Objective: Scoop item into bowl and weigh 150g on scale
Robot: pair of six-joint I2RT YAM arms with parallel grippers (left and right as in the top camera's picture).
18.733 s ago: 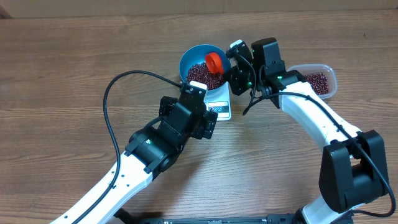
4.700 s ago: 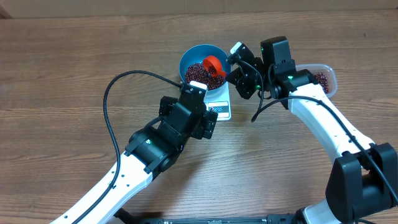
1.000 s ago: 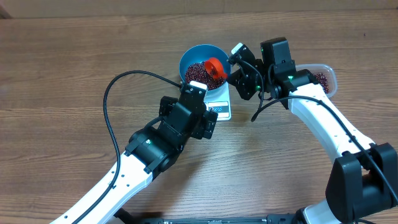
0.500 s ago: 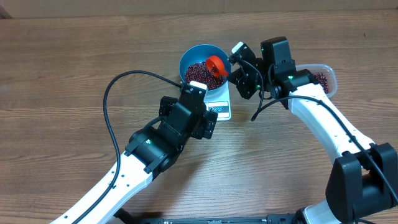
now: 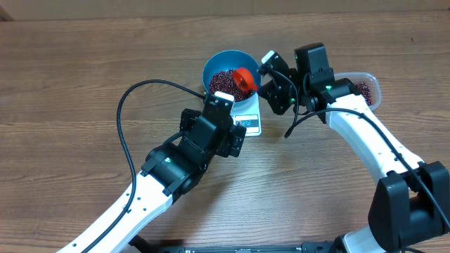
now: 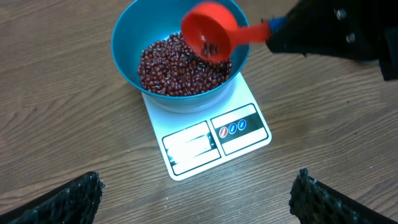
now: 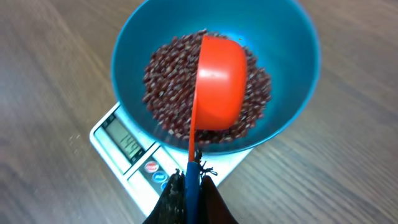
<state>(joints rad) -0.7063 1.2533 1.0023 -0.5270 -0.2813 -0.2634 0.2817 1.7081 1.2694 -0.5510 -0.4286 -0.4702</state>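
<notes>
The blue bowl point(image 5: 211, 67) point(image 6: 121, 56) point(image 7: 292, 93) stands on the white scale point(image 5: 249, 121) point(image 6: 211, 140) point(image 7: 121, 140). A heap of dark red beans, the item point(image 5: 221, 81) point(image 6: 168, 65) point(image 7: 168, 87), fills its bottom. An orange-red scoop point(image 5: 244, 76) point(image 6: 208, 31) point(image 7: 217, 87) hangs tilted over the beans, a few beans still in its cup. My right gripper point(image 5: 267, 88) point(image 7: 193, 186) is shut on the scoop's handle at the bowl's right side. My left gripper point(image 6: 199, 193) stands open above bare table just in front of the scale, holding nothing.
A clear plastic tub point(image 5: 362, 91) with more beans sits to the right, behind the right arm. The left arm's black cable point(image 5: 126, 119) loops over the table on the left. The scale's lit display point(image 7: 130, 146) shows digits, somewhat blurred.
Over the last second the scoop has barely shifted above the beans. Since the earliest frame it has shifted only slightly toward the bowl's front. The left arm has not moved.
</notes>
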